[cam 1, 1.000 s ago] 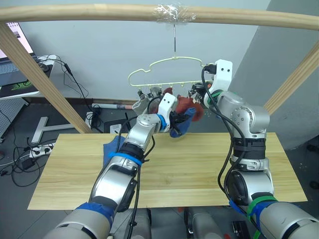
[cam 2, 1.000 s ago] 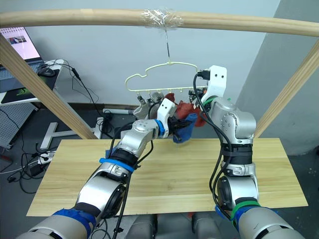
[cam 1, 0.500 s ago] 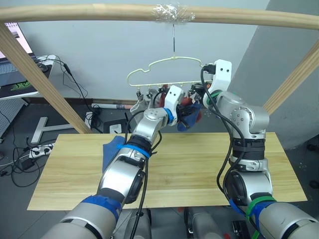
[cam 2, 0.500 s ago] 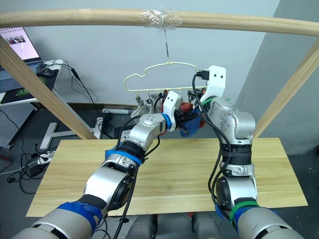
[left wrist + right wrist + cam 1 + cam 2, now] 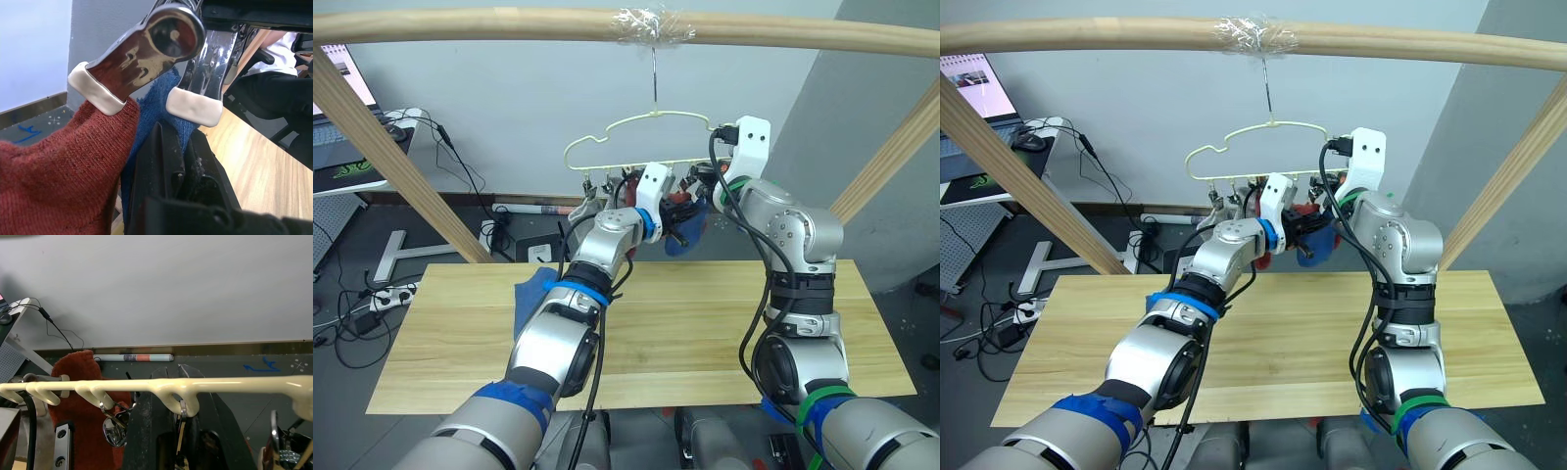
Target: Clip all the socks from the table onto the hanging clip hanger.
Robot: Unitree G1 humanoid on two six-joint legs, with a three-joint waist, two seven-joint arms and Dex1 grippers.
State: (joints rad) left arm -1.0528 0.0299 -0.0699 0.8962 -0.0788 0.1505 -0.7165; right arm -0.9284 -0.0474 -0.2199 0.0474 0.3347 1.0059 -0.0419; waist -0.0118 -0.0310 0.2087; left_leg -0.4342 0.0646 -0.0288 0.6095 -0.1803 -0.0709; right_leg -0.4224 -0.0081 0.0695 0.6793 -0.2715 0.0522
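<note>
The pale-yellow clip hanger [image 5: 636, 122] hangs by its hook from the top pole. My left gripper [image 5: 677, 233] is shut on a blue sock [image 5: 152, 103] and holds its edge up between the white pads of a metal clip [image 5: 146, 44] whose jaws stand apart. My right gripper [image 5: 180, 431] straddles the hanger's lower bar and is shut on that clip's handles. A rust-red sock [image 5: 63, 166] hangs right beside the blue one. A light grey sock [image 5: 590, 206] hangs further left on the bar. Another blue sock [image 5: 533, 292] lies on the table [image 5: 705, 323], behind my left arm.
A wooden pole [image 5: 509, 24] runs overhead, with slanted poles at the left [image 5: 401, 157] and right [image 5: 891, 162]. A side desk [image 5: 352, 162] with cables stands at the far left. A seated person [image 5: 279, 63] shows beyond the table in the left wrist view.
My left gripper has risen a little with the blue sock at the clips beside the red sock. The right arm has stayed at the hanger.
</note>
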